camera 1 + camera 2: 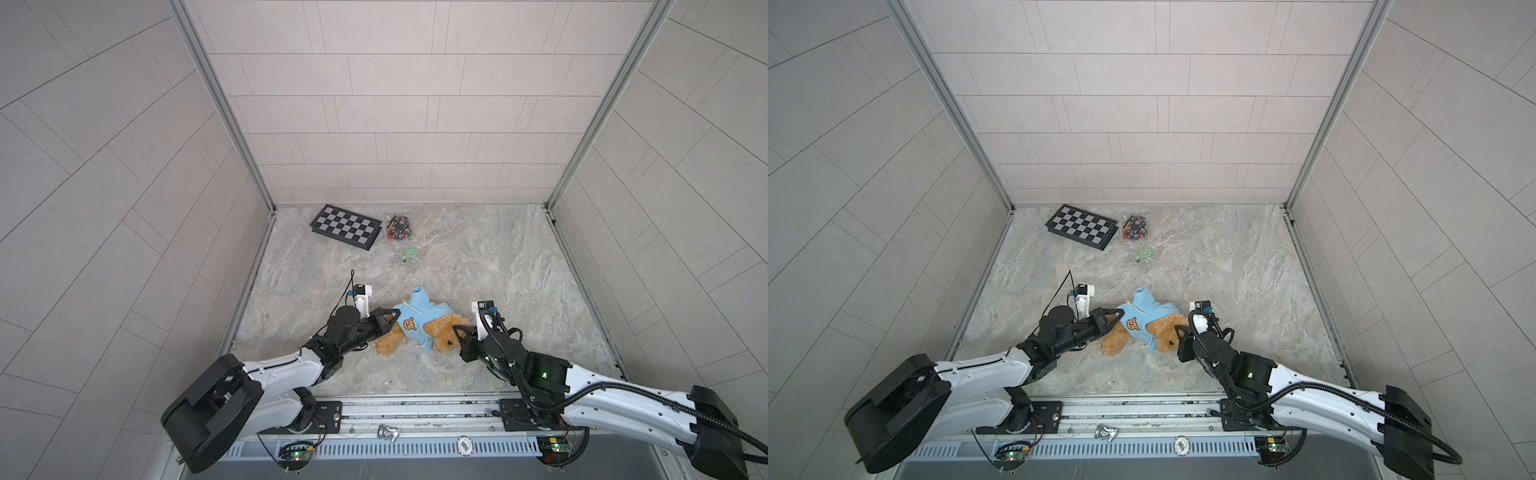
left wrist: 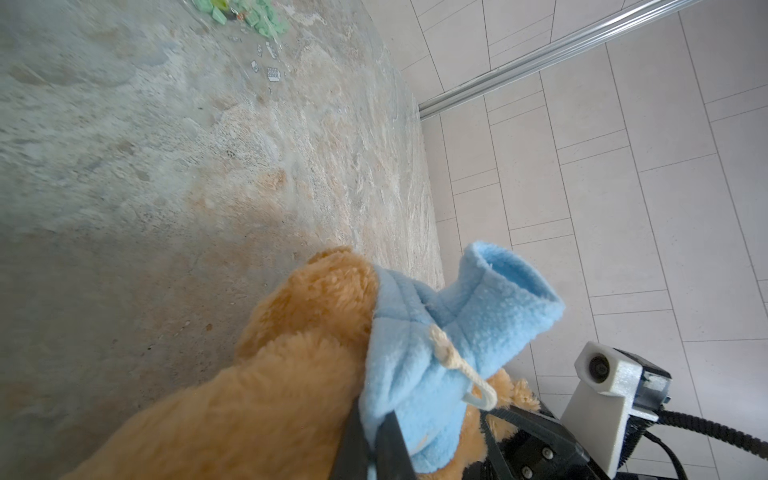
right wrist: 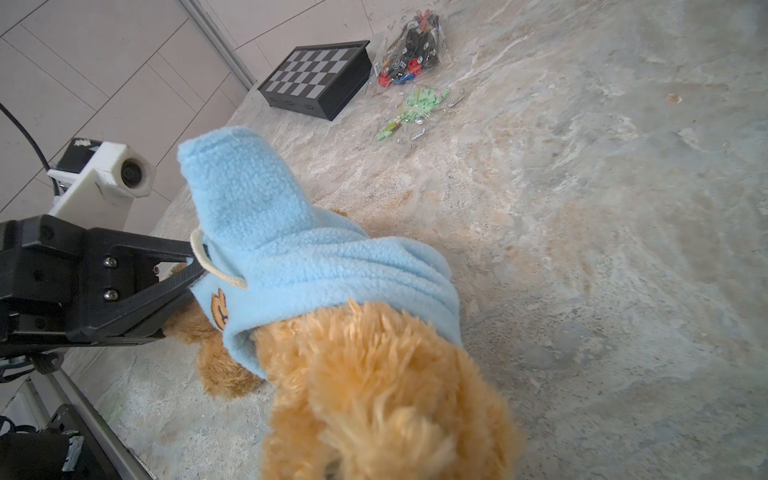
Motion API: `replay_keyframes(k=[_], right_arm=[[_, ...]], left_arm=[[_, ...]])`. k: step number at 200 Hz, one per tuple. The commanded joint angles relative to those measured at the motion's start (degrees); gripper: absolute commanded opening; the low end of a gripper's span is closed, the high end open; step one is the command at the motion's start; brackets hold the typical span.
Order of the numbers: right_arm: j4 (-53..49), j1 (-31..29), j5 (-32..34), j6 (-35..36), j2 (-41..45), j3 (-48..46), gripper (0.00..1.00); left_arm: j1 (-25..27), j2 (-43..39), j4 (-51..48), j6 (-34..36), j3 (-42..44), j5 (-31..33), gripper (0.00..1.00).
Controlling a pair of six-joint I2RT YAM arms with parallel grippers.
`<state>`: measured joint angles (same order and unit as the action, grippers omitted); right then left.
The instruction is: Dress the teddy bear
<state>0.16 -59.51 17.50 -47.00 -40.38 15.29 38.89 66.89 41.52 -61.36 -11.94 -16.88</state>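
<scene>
The teddy bear (image 1: 441, 337) (image 1: 1165, 330) lies on its side on the marbled table, head to the right and legs (image 1: 388, 344) to the left. A light blue hoodie (image 1: 415, 320) (image 1: 1144, 318) covers its torso, with one sleeve (image 1: 419, 296) sticking toward the back. My left gripper (image 1: 392, 321) (image 2: 376, 446) is shut on the hoodie's hem at the bear's waist; blue fleece (image 2: 415, 374) is pinched between the black fingers (image 2: 395, 449). My right gripper (image 1: 457, 332) (image 1: 1180, 332) is at the bear's head, shut in its fur (image 3: 374, 374), which hides the jaws in the right wrist view.
A black chessboard box (image 1: 345, 226) (image 3: 316, 81) sits at the back left. Beside it lie a clear bag of dark and red parts (image 1: 399, 227) and a bag of green pieces (image 1: 409, 254). Tiled walls close three sides, and a metal rail (image 1: 415, 409) runs along the front.
</scene>
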Motion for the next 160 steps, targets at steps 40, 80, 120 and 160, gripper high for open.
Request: replay_keyframes(k=[40,80,120,160], right_arm=[[-8.8,1.4,7.9,-0.6,-0.1,-1.4,0.00],[-9.1,1.6,8.3,-1.3,1.9,-2.4,0.00],[-9.7,2.0,7.7,-0.6,1.5,-1.5,0.00],[-10.0,2.5,7.8,-0.7,2.5,-1.8,0.00]], left_arm=[[4.2,-3.4,-17.6,12.5,-7.3,4.7,0.00],[-4.2,-6.0,-21.3,12.1,-1.3,3.3,0.00],[-5.5,-8.2,-22.5,13.2,-2.1,5.0,0.00],[-8.3,-14.6,-25.3,10.7,-0.2,9.5,0.00]])
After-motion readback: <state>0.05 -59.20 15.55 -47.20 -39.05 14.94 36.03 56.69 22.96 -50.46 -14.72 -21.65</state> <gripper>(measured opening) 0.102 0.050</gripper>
